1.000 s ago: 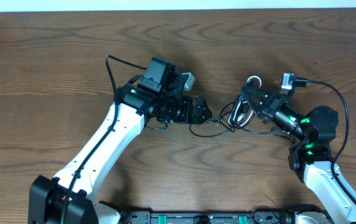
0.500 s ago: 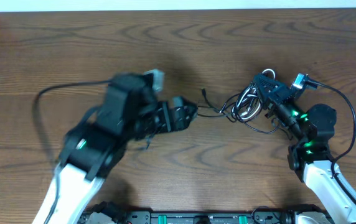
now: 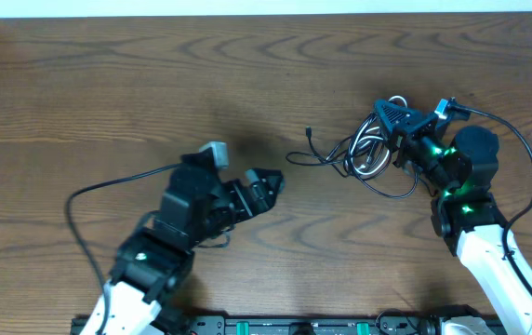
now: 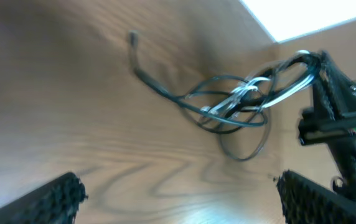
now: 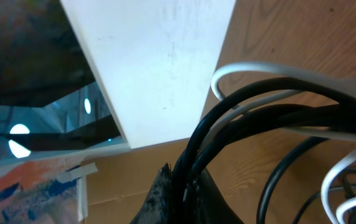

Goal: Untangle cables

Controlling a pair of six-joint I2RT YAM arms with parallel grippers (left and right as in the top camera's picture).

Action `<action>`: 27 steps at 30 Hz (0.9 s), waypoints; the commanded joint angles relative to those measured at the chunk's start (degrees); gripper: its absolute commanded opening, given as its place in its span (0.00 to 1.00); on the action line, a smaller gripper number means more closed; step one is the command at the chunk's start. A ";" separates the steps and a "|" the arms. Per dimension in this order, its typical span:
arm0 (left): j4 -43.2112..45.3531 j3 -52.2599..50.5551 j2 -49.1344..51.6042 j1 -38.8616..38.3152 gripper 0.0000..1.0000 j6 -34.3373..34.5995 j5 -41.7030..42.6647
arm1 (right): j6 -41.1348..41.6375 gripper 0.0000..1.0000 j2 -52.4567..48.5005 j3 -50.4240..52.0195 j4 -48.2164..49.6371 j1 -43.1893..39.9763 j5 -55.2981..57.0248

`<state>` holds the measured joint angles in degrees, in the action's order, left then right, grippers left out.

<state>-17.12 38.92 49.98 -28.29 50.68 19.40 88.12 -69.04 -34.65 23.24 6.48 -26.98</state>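
Observation:
The cables (image 3: 364, 154) are a tangle of black loops and a white cord right of the table's middle. One black plug end (image 3: 308, 133) trails out to the left. My right gripper (image 3: 384, 113) is shut on the top of the bundle and holds that part up. In the right wrist view black cables (image 5: 259, 124) and a white cord (image 5: 246, 71) run down between the shut fingers of that gripper (image 5: 187, 186). My left gripper (image 3: 271, 181) stands open, well left of the tangle and touching nothing. In the left wrist view this gripper (image 4: 181, 190) faces the cables (image 4: 234, 106) and the plug end (image 4: 132, 38).
The wooden table (image 3: 108, 84) ends at a white edge (image 3: 247, 7) along the back. My left arm's own thick black cable (image 3: 89, 200) loops out to the left of that arm. The right arm (image 3: 475, 233) comes in from the front right.
My left arm has pulled back left and toward the front, away from the tangle, with its gripper open. The right gripper has shifted the bundle slightly right and back; a plug end now trails left.

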 commanded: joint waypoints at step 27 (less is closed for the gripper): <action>45.70 -5.90 32.41 -15.96 0.92 4.85 -8.35 | 5.22 0.02 0.02 -2.78 -3.74 3.37 -8.63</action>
<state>27.18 32.86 81.43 -44.05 55.68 15.31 92.20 -69.06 -35.83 19.14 9.23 -32.82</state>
